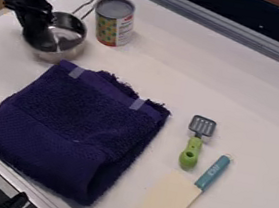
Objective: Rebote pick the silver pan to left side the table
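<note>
White table [250,105] (metal-edged, it seems).

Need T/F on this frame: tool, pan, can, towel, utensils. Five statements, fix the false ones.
1. The tool is at the silver pan. True.
2. The can stands upright near the pan. True.
3. The spatula lies on the towel. False: it lies on the table, apart from the towel.
4. The cream-bladed utensil has a teal handle. True.
5. The towel is spread out in one layer. False: it is folded.
</note>
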You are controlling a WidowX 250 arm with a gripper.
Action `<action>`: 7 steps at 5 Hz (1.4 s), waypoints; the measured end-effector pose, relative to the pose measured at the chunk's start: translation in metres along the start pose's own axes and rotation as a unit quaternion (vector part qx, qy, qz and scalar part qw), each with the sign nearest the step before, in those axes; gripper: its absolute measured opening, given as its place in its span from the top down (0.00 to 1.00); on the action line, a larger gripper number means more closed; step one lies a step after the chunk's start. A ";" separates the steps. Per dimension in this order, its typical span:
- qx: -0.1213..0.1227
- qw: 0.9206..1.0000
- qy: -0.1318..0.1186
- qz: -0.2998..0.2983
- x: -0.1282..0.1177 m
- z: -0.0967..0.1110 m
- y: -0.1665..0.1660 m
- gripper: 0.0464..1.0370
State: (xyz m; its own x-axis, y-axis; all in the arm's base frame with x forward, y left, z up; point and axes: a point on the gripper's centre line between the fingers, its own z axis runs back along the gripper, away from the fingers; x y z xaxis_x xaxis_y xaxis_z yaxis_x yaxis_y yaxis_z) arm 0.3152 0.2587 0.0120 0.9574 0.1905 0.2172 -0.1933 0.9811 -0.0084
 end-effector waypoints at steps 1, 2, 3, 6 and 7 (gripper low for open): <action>0.013 0.998 0.023 0.062 -0.002 -0.006 0.007 0.99; 0.039 0.994 0.038 0.098 0.004 -0.004 0.008 0.96; 0.076 0.987 0.062 0.127 0.011 -0.004 0.004 0.81; 0.059 0.996 0.017 0.069 0.016 0.043 -0.020 0.05; 0.050 0.996 -0.019 0.076 0.029 0.076 -0.028 0.04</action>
State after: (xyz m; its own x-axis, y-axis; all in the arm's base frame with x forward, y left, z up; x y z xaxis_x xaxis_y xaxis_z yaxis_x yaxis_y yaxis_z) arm 0.3321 0.2340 0.0927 0.9068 0.3338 0.2574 -0.3581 0.9322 0.0528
